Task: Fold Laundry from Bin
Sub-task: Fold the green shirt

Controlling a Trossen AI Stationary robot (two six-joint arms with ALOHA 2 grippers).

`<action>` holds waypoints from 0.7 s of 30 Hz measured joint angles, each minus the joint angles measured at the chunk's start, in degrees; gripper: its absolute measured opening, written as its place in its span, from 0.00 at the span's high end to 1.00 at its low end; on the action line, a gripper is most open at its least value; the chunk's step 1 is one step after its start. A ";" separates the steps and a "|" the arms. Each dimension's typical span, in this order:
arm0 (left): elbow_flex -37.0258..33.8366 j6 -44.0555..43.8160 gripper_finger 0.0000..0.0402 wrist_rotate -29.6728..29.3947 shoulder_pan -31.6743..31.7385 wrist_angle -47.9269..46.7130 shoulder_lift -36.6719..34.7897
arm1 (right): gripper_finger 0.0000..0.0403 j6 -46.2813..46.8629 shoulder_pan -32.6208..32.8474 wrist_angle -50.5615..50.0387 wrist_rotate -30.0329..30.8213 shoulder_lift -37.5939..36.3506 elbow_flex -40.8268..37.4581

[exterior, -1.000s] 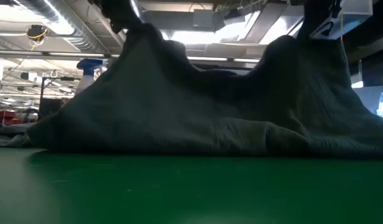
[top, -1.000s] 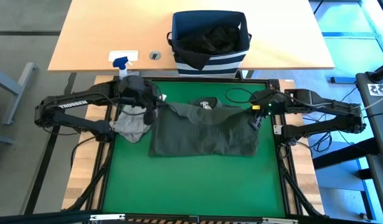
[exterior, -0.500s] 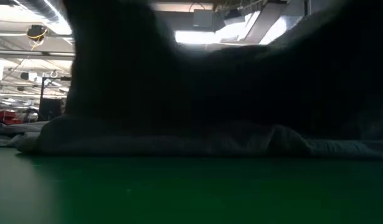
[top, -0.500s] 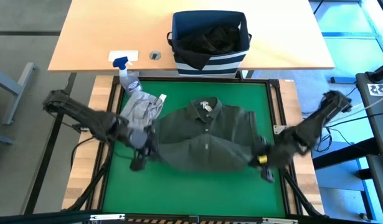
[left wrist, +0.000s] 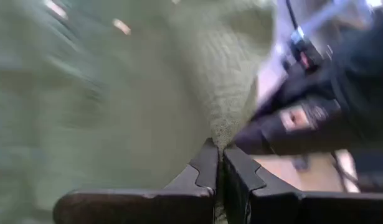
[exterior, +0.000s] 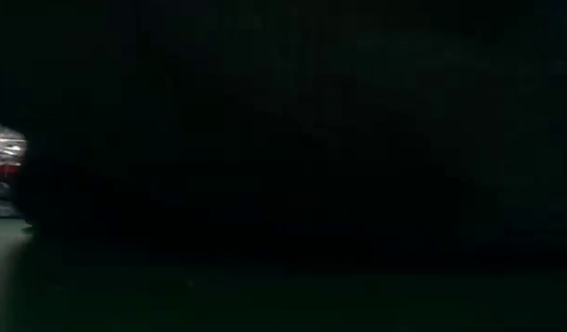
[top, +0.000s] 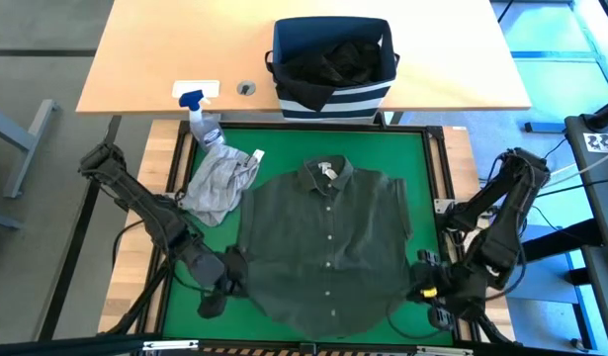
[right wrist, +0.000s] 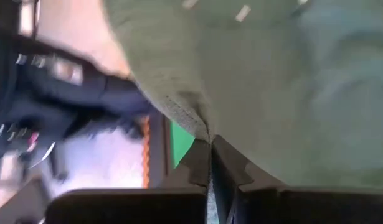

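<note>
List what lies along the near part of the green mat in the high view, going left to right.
left gripper, shut on the shirt's hem corner → dark olive green shirt, its hem end held up off the mat → right gripper, shut on the other hem corner.

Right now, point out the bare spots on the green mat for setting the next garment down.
Little room: the olive shirt covers the mat's middle, the grey garment its far-left corner. Bare green remains along the far edge beside the collar and down the right side; both near corners are crowded by arms.
</note>
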 joint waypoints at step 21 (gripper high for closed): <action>-3.86 21.47 0.99 -19.81 26.50 -22.13 -7.78 | 1.00 -12.28 -31.97 -24.84 13.18 -7.04 -6.94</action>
